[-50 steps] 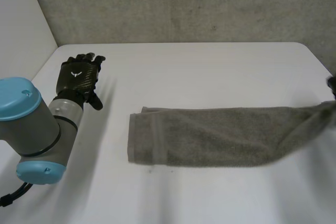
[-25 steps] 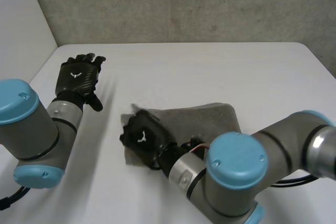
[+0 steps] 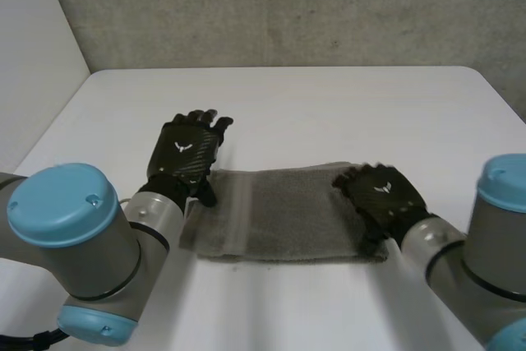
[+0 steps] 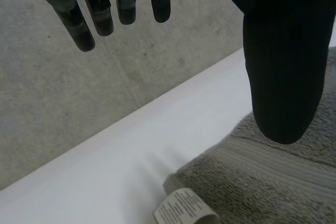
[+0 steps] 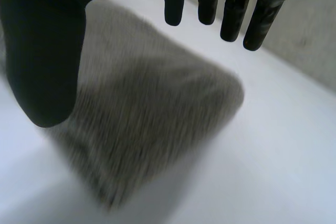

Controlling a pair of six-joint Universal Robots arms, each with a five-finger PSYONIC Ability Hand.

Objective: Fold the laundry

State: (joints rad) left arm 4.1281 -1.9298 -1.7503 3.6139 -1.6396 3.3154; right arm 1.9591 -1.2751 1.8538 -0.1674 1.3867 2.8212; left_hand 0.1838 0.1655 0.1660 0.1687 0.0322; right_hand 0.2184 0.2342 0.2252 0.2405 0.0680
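Grey towel (image 3: 279,211), folded into a long flat strip, lies on the white counter (image 3: 329,104), in the middle and a bit to the near side. My left hand (image 3: 185,154) is at the towel's far left corner. Its fingers (image 4: 79,19) are straight and held away from the thumb, and they hold nothing. A small white label (image 4: 181,208) sticks out from the towel's edge near this hand. Its print is too small for me to read. My right hand (image 3: 382,195) is over the towel's right end. Its fingers (image 5: 231,14) are straight too, wide apart from the thumb, with nothing in them. I cannot tell if my right hand touches the cloth; my left hand does not. My hands hide the far left corner and part of the right end. Behind the counter stands a grey wall (image 3: 288,6).
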